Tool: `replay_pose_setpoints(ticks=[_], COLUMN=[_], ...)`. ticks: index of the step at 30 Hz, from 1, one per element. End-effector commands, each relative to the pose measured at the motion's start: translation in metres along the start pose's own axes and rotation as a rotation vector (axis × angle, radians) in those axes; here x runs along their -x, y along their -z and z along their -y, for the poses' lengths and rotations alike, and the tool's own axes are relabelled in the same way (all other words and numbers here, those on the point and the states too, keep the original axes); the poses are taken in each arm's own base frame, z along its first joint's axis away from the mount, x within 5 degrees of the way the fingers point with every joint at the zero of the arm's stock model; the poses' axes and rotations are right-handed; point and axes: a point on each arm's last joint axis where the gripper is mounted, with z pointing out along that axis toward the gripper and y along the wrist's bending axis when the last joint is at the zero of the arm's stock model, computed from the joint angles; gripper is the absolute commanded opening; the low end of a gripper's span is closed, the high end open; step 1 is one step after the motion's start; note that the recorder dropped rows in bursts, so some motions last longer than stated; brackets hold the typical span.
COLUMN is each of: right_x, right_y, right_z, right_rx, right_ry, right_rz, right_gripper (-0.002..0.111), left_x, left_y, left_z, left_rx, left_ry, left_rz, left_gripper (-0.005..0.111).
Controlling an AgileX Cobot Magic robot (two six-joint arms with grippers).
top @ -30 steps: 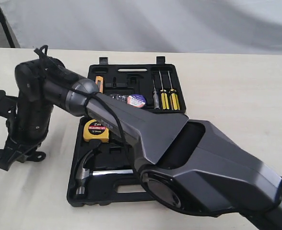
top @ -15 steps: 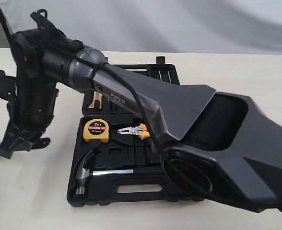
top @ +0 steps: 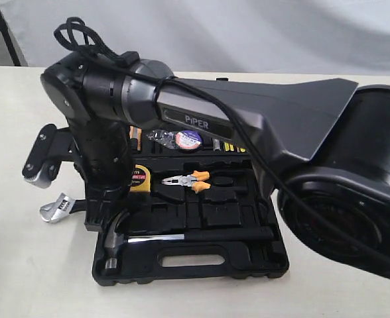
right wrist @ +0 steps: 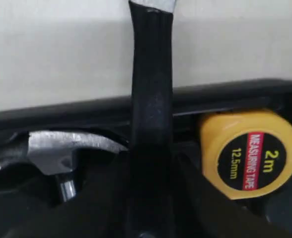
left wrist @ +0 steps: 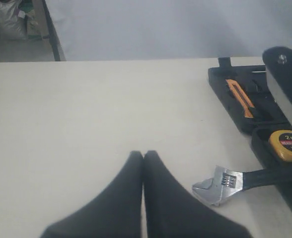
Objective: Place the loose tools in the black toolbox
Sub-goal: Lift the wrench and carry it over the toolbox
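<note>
Soft even light, blurry wrist close-ups

The toolbox lies open on the table, its 2 halves one behind the other. In the front half the hammer lies along the near edge, head to the left. Behind it sit the tape measure at left and the pliers to its right. The tape roll lies in the rear half. The wrench pokes out left of the toolbox, head over the table. Its handle crosses the left rim between hammer head and tape measure, inside the right gripper.
</note>
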Motion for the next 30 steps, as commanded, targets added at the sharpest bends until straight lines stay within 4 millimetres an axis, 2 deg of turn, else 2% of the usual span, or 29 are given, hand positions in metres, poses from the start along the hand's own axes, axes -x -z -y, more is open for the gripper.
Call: replay_pose_setpoints(ticks=[1, 5, 6, 8, 10, 13, 15, 19, 23, 24, 25, 27, 28, 30], right_x=[-0.009, -0.009, -0.008, -0.002, 0.004, 0.015, 0.023, 0.04, 0.049, 0.049, 0.049, 0.049, 0.049, 0.047], right_y=[-0.006, 0.001, 0.005, 0.022, 0.031, 0.031, 0.022, -0.017, -0.043, -0.044, -0.048, -0.045, -0.038, -0.016], right_z=[0.001, 0.003, 0.004, 0.003, 0.002, -0.007, -0.015, -0.04, -0.047, -0.047, -0.047, -0.046, -0.045, -0.042], right_rx=[-0.009, -0.033, -0.037, -0.056, -0.076, -0.104, -0.14, -0.269, -0.333, -0.334, -0.341, -0.351, -0.358, -0.373], right_ry=[0.016, -0.004, -0.017, -0.068, -0.081, -0.048, -0.001, 0.167, 0.201, 0.2, 0.208, 0.206, 0.195, 0.178], right_rz=[-0.048, -0.037, -0.026, 0.021, 0.064, 0.1, 0.084, -0.046, -0.049, -0.046, -0.057, -0.057, -0.042, -0.03], right_gripper=[0.022, 0.054, 0.057, 0.055, 0.054, 0.054, 0.054, 0.054, 0.054, 0.054, 0.04, 0.004, 0.001, 0.0], left_x=[-0.002, -0.002, -0.002, -0.002, -0.002, -0.002, -0.002, -0.002, -0.002, -0.002, -0.002, -0.002, -0.002, -0.002], left_y=[0.001, 0.001, 0.001, 0.001, 0.001, 0.001, 0.001, 0.001, 0.001, 0.001, 0.001, 0.001, 0.001, 0.001], left_z=[0.0, 0.0, 0.0, 0.0, 0.0, 0.0, 0.0, 0.0, 0.0, 0.0, 0.0, 0.0, 0.0, 0.0], left_rx=[-0.014, -0.014, -0.014, -0.014, -0.014, -0.014, -0.014, -0.014, -0.014, -0.014, -0.014, -0.014, -0.014, -0.014], left_ry=[0.022, 0.022, 0.022, 0.022, 0.022, 0.022, 0.022, 0.022, 0.022, 0.022, 0.022, 0.022, 0.022, 0.022], left_rz=[0.007, 0.007, 0.007, 0.007, 0.007, 0.007, 0.007, 0.007, 0.007, 0.007, 0.007, 0.007, 0.007, 0.007], left_gripper=[0.001, 0.001, 0.001, 0.001, 0.001, 0.001, 0.001, 0.001, 0.001, 0.001, 0.001, 0.001, 0.001, 0.001])
